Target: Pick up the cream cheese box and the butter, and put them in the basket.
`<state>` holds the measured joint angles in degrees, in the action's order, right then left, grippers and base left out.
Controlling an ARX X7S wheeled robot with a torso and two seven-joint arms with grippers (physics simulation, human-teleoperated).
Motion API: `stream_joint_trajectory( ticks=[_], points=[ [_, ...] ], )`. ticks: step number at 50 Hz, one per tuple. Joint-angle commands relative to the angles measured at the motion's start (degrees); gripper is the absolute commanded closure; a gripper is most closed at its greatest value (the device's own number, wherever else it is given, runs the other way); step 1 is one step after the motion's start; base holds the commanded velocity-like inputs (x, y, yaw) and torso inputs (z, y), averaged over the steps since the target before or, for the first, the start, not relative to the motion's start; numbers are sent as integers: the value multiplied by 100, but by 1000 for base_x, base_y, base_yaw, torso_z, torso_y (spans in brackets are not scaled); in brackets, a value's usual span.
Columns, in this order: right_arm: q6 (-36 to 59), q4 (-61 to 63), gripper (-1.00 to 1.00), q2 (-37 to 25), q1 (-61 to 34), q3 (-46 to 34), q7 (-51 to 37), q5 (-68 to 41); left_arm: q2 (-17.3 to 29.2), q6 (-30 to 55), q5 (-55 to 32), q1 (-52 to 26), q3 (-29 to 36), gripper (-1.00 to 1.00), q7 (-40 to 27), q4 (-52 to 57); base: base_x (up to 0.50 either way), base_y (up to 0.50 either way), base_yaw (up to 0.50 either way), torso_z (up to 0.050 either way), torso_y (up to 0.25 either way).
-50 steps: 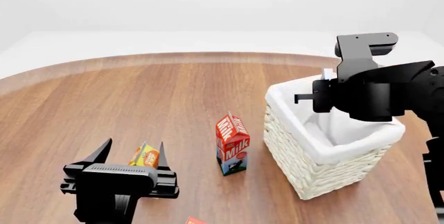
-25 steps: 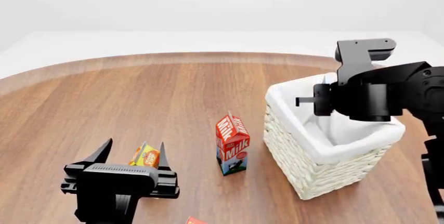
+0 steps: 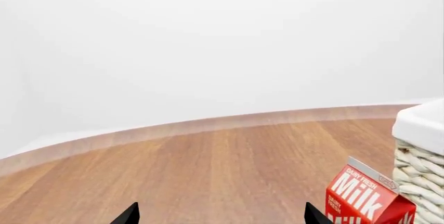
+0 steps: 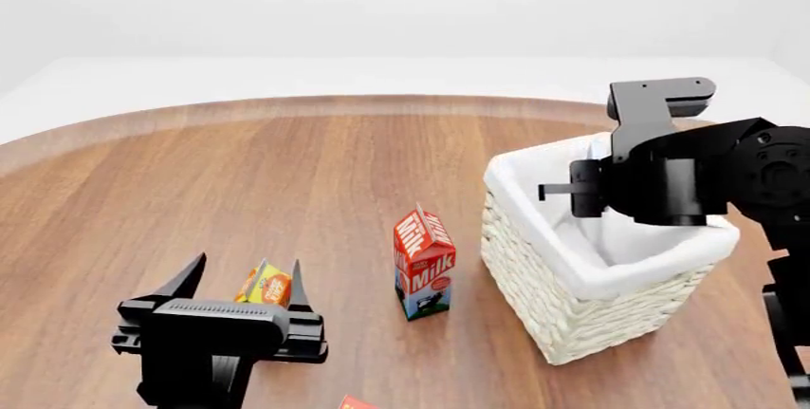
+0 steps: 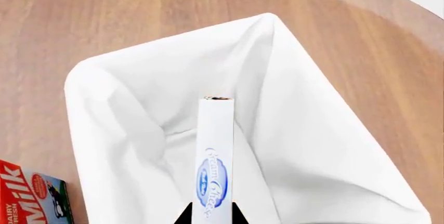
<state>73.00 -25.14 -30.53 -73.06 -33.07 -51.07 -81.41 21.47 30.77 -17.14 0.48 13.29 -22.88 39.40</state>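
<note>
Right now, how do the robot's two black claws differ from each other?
The right gripper pinches a thin white cream cheese box directly above the cream-white wicker basket; the left gripper holds nothing. The right's fingers are shut on the box; the left's are spread wide. The right hangs over the basket; the left sits low over the wooden table, near a small yellow-orange carton. Both are black, two-fingered.

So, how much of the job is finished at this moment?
Nothing is in the basket yet. The right gripper holds the cream cheese box directly over the liner, ready to release. The butter is left on the table's near edge; the left gripper is open and empty.
</note>
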Motion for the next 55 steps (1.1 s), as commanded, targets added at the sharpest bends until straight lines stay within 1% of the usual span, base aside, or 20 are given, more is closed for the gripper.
stream_joint_trajectory(
  ticks=[1,9,10,24,30,35,37,40,55],
  points=[
    [8,57,100,-6,-59,-21,37,97,21,-5,-25,8,-1,-100,-16,9,0,0,0,0,0],
    [-73,169,100,-40,-110,-164,148,285,15,-31,-20,-11,26,-100,-24,-42,0,0,0,1,1],
    [-70,171,-100,-41,-121,-174,144,295,15,-32,-21,-11,29,-100,-26,-42,0,0,0,0,0],
    [-59,153,-100,-60,-142,-81,54,145,35,-6,-44,-12,42,-100,-61,-3,0,0,0,0,0],
    [-9,365,-100,-155,-136,42,-61,-40,44,-20,-46,-19,47,-100,-67,-18,0,0,0,0,0],
    [-16,745,-100,-321,-20,184,-179,-228,51,-38,-42,-6,57,-100,-75,-27,0,0,0,0,0],
    [-165,1102,-100,-429,101,237,-9,-205,52,-46,-42,-16,65,-100,-71,-42,0,0,0,0,0],
    [-129,1282,-100,-500,143,296,-98,-327,55,-51,-42,-20,71,-100,-74,-50,0,0,0,0,0],
    [-111,2940,-100,-1094,623,819,-339,-1314,79,-58,-83,-12,49,-100,-100,-38,0,0,0,0,0]
  ],
)
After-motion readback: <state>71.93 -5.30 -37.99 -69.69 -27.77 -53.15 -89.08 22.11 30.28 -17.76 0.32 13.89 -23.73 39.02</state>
